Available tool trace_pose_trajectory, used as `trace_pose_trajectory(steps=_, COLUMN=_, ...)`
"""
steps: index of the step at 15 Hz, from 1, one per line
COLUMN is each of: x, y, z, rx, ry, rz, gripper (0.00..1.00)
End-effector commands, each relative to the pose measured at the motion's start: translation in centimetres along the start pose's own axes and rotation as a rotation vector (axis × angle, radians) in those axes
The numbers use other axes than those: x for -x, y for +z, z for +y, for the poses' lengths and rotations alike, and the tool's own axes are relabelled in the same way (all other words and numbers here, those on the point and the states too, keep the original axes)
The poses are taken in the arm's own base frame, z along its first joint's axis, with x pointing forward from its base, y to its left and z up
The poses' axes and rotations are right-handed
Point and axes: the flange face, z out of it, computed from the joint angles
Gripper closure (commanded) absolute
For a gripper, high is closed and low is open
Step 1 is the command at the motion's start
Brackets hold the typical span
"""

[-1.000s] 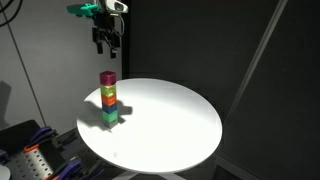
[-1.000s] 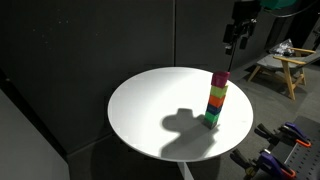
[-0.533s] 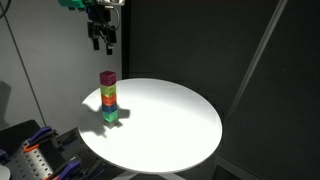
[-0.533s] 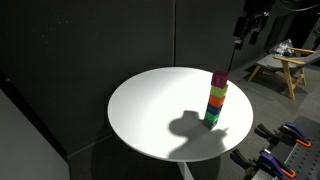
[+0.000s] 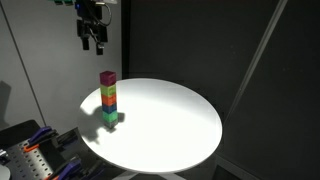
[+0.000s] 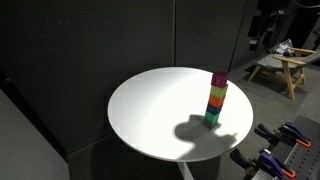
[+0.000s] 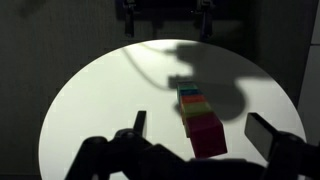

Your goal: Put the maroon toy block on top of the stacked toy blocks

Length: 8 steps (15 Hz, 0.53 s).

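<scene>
The maroon toy block sits on top of the stacked toy blocks, a column of lime, orange, blue and green cubes on the round white table. It shows in both exterior views, also here above the stack. In the wrist view the maroon block is the nearest cube of the column. My gripper hangs open and empty well above the stack, off to its side; it also shows in an exterior view and in the wrist view.
The table's edge drops off to dark floor. A wooden armchair stands behind the table. Clamps and tools lie on a bench beside it. Dark curtains surround the scene.
My gripper has risen and drifted away from the stack, open all the while. The maroon block stays on top of the column.
</scene>
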Motion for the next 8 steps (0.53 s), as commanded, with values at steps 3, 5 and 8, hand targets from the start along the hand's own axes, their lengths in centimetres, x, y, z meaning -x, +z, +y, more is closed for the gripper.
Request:
trace_pose_trajectory(steps=3, x=0.32, y=-0.08, z=0.08, rx=-0.001, ry=-0.001, rz=0.001, gripper=0.0)
trace_pose_trajectory(steps=5, x=0.34, y=-0.02, z=0.09, rx=-0.001, ry=-0.002, rz=0.0, gripper=0.0)
trace_pose_trajectory(steps=8, x=0.35, y=0.02, z=0.09, rx=-0.001, ry=-0.002, rz=-0.001, gripper=0.0)
